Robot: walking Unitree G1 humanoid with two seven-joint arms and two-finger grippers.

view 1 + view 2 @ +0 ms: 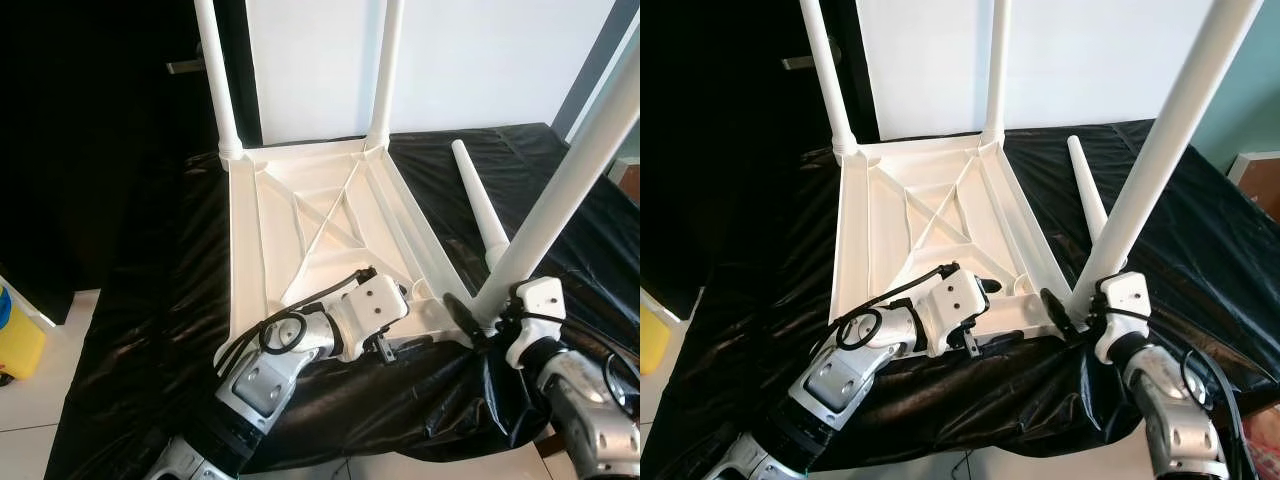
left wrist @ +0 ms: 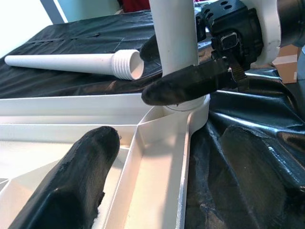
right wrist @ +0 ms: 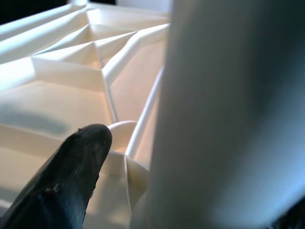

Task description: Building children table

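The white table top (image 1: 330, 230) lies upside down on the black-covered surface (image 1: 150, 330). The right tool (image 2: 188, 71) has its open fingers around a leg (image 1: 560, 190) in the near corner, leaning away. The left tool (image 1: 395, 340) rests nearby; its fingers are open. A loose leg (image 1: 480, 205) lies beside the right arm.

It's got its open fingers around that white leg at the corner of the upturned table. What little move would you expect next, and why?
Probably another twist: the right tool is open around the tilted leg at its base in the corner socket of the tabletop, so it seems not yet seated. The left tool hovers open over the frame; a spare leg lies waiting.

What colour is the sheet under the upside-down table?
Glossy black sheet, clearest in the left eye view.
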